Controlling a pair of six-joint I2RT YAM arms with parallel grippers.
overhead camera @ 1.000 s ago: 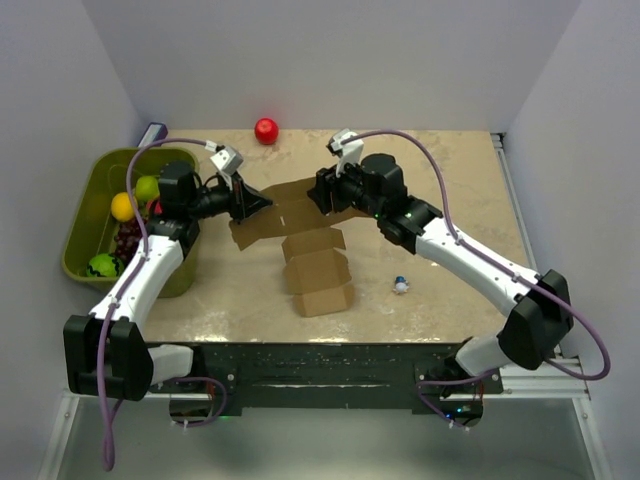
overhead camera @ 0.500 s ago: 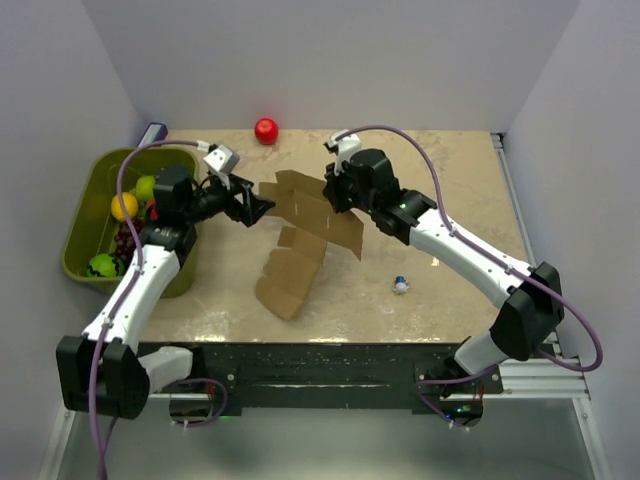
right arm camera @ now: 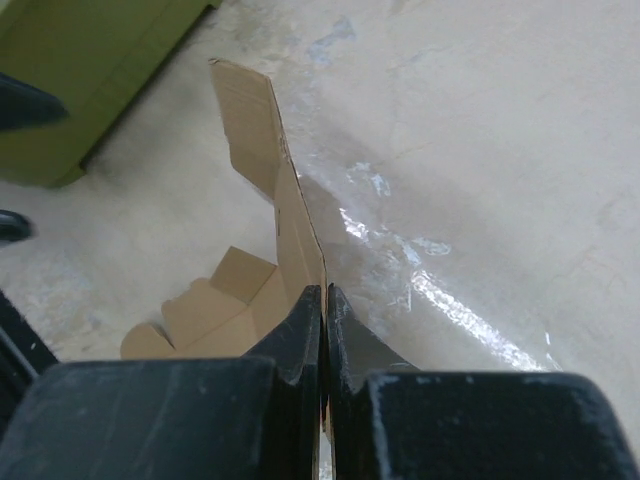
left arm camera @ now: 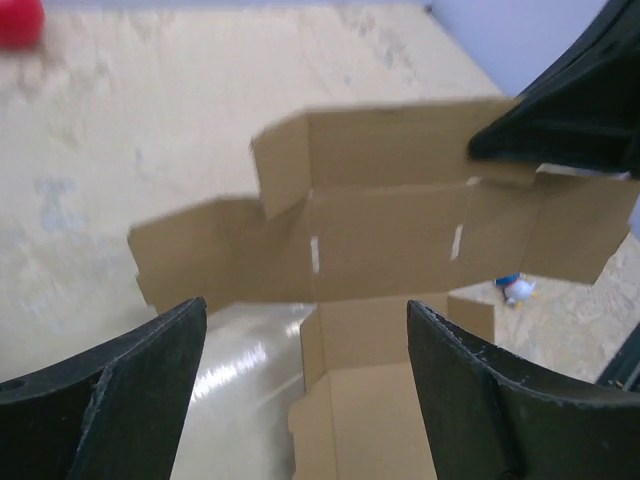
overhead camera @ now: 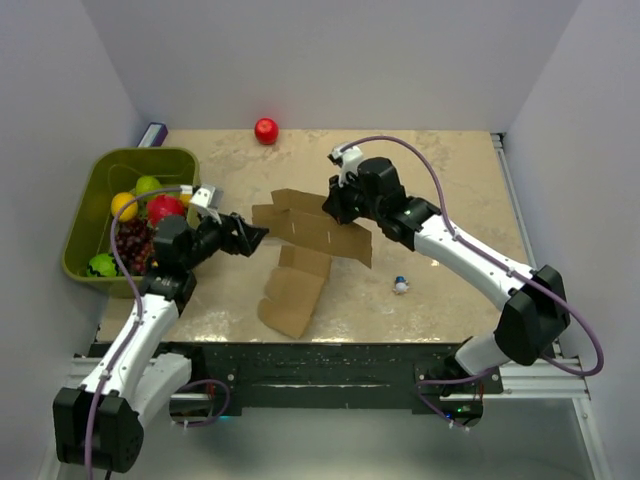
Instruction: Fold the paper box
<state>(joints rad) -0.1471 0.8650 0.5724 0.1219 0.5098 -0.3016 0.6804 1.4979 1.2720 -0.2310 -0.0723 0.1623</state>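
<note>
Item: flat brown cardboard sheet, cross-shaped with many creased flaps; the paper box (overhead camera: 318, 232), not yet folded.
Location: middle of the table (overhead camera: 450, 170). Upper panels are raised and tilted, lower flaps trail down onto the surface toward the near edge.
State of right jaws: clenched in a thin pinch on the sheet's upper right edge.
State of left jaws: released and spread wide, facing the sheet's left end, apart from it.
Step in hand, judged: taking a second hold for a first fold.
Handling: close the left jaws on a panel beside a crease, not across it. Keep the right pinch steady so the limp sheet neither swings nor buckles.
Nearby: green plastic bin (overhead camera: 130, 153) of fruit; red ball (overhead camera: 266, 130).
</note>
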